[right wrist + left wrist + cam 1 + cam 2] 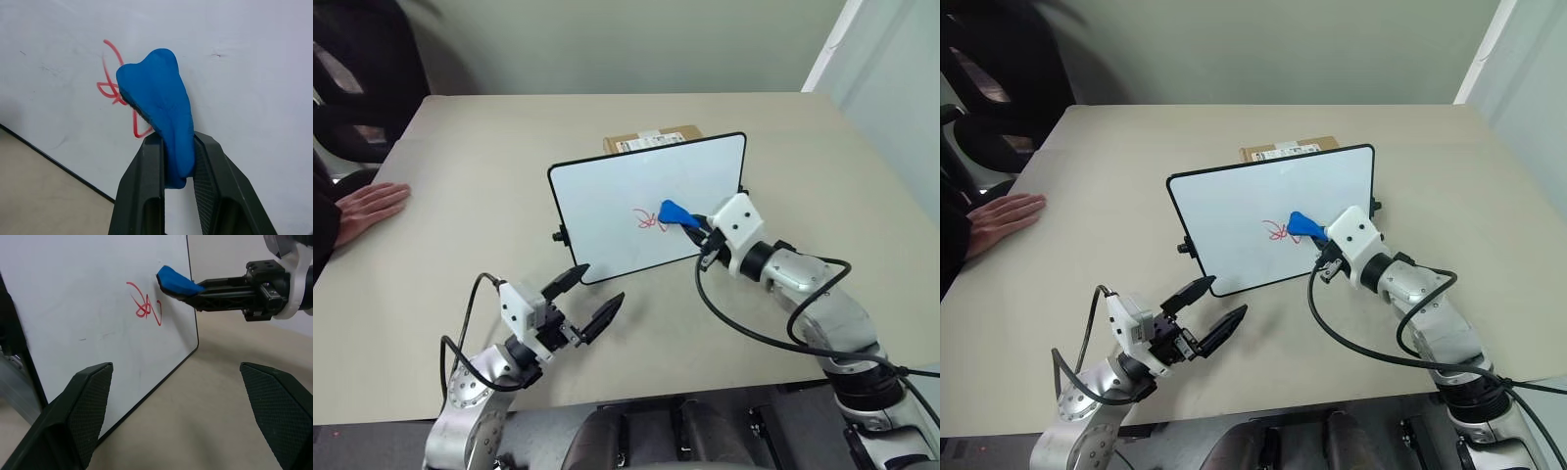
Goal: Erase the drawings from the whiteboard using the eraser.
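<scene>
Nearest, the left claw (588, 298) hovers spread above the beige desk (460, 196). Beyond it the right claw (177, 161) pinches the blue, bone-shaped eraser (159, 105); the right wrist view shows the eraser's tip at the white board face beside the looping red drawings (117, 90). The black-framed whiteboard (607, 196) stands tilted against a cardboard box (651, 140). A person's hand (367, 208) rests at the desk's far left edge.

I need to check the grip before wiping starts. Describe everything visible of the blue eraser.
The eraser is a small bright blue piece with a rounded, lobed free end and a dark underside facing the board. Its lower end is clamped between the two black fingers of the right gripper, which is shut on it. It juts out from the fingers with its tip at the whiteboard, just beside the red drawings, which are still unwiped. It looks soft and matte.
</scene>
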Motion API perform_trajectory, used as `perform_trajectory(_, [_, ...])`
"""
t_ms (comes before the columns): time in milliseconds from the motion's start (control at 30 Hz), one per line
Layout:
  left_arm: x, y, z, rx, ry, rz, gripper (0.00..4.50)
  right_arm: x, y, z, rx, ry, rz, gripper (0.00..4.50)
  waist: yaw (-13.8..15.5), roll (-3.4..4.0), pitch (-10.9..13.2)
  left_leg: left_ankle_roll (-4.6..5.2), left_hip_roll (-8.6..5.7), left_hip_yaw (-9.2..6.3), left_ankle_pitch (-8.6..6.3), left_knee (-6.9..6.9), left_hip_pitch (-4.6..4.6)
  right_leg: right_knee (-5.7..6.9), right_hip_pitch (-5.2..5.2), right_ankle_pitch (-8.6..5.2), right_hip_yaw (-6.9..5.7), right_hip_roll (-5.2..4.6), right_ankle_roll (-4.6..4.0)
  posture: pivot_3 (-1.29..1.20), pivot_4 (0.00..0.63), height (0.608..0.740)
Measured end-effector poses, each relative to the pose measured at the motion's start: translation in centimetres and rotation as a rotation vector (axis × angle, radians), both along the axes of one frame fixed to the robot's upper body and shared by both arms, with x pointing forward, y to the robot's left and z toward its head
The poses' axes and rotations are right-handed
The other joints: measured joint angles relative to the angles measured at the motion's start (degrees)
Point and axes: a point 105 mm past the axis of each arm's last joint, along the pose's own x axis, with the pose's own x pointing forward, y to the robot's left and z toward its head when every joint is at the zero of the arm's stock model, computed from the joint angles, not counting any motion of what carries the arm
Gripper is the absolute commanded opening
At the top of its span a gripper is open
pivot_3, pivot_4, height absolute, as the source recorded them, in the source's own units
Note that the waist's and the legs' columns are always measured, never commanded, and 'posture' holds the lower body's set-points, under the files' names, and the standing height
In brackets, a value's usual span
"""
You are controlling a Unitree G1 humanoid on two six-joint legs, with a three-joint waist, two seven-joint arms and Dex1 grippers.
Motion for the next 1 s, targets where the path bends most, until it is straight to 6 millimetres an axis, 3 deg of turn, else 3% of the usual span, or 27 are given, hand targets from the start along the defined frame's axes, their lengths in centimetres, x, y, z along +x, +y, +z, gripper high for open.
perform_trajectory(233, [0.0, 0.1, 0.1, -0.008, 0.003, 0.000, 4.50, 0.2, 2.5, 1.4, 0.007, -0.073, 0.085, 0.47, -0.1, 0.00, 0.0, -0.02, 0.00, 0.00, 0.02, 0.00, 0.01, 0.01, 0.00, 0.00, 0.00, 0.00, 0.00, 0.00, 0.150, 0.740])
perform_trajectory(433, [-0.1, 0.1, 0.0, -0.012, 0.005, -0.001, 4.50, 0.9, 4.1, 0.4, -0.048, -0.037, 0.114, 0.47, -0.2, 0.00, 0.0, -0.03, 0.01, 0.00, 0.02, 0.00, 0.00, 0.01, -0.01, -0.01, -0.01, 0.00, -0.02, 0.00, 0.150, 0.740])
perform_trajectory(733, [-0.3, 0.1, -0.1, -0.011, 0.011, -0.001, 4.50, 1.7, 3.7, -1.6, -0.127, 0.060, 0.063, 0.47, -0.2, -0.01, 0.0, -0.13, 0.01, -0.01, 0.10, 0.00, 0.03, 0.07, 0.00, 0.14, 0.00, 0.01, -0.16, 0.00, 0.150, 0.740])
perform_trajectory(1000, [-0.3, -0.1, -0.1, -0.011, 0.011, -0.007, 4.50, 2.3, 2.0, -1.3, -0.102, 0.110, -0.024, 0.47, -0.2, -0.01, 0.0, -0.14, 0.00, -0.03, 0.17, 0.00, 0.03, 0.07, 0.00, 0.32, 0.00, 0.01, -0.26, 0.00, 0.150, 0.740])
